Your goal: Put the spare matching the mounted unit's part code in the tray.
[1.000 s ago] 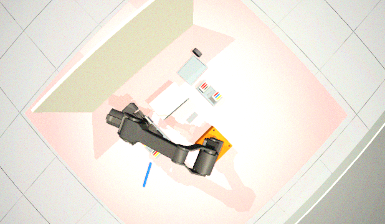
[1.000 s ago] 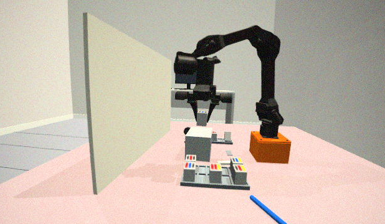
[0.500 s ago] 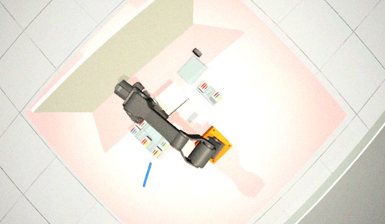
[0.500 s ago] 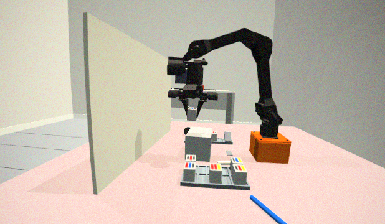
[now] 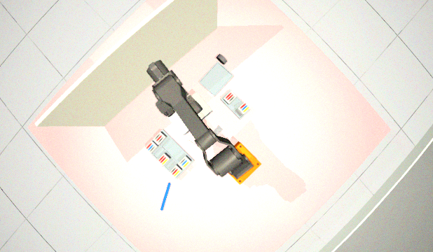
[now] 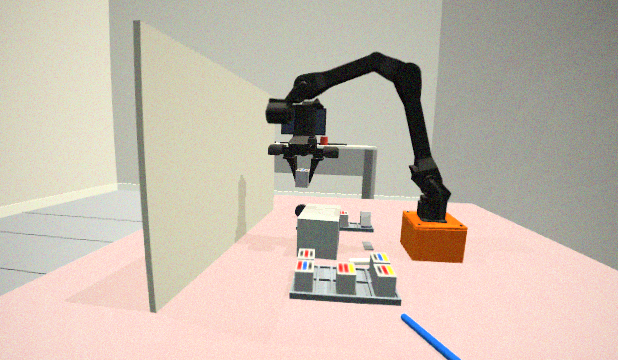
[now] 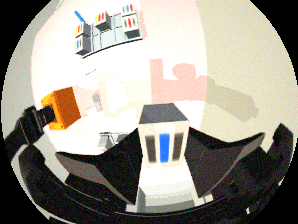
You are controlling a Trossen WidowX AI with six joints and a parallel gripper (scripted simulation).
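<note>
My gripper [image 6: 302, 180] [image 7: 160, 127] is shut on a grey block [image 6: 302, 178] [image 7: 164, 114] whose white label has black, blue and black stripes. It holds the block high above the table, over the area of the grey box [image 6: 318, 237]; in the top view the arm hides it. The spares rack [image 5: 172, 148] [image 6: 339, 298] holds several striped blocks, with some bare slots. A flat pale blue-grey square [image 5: 216, 79], seemingly the tray, looks empty. A smaller rack [image 5: 236, 103] [image 6: 361, 229] beside it carries two blocks. No code on a mounted unit's back is readable.
A tall beige panel [image 5: 132, 71] [image 6: 204, 150] [image 7: 245, 55] stands along one side. A blue rod [image 5: 165, 197] [image 6: 429, 336] [image 7: 79, 15] lies near the spares rack. A dark round object [image 5: 221, 59] is beside the tray. My orange base [image 5: 252, 164] [image 6: 432, 243] [image 7: 67, 107] stands opposite the panel.
</note>
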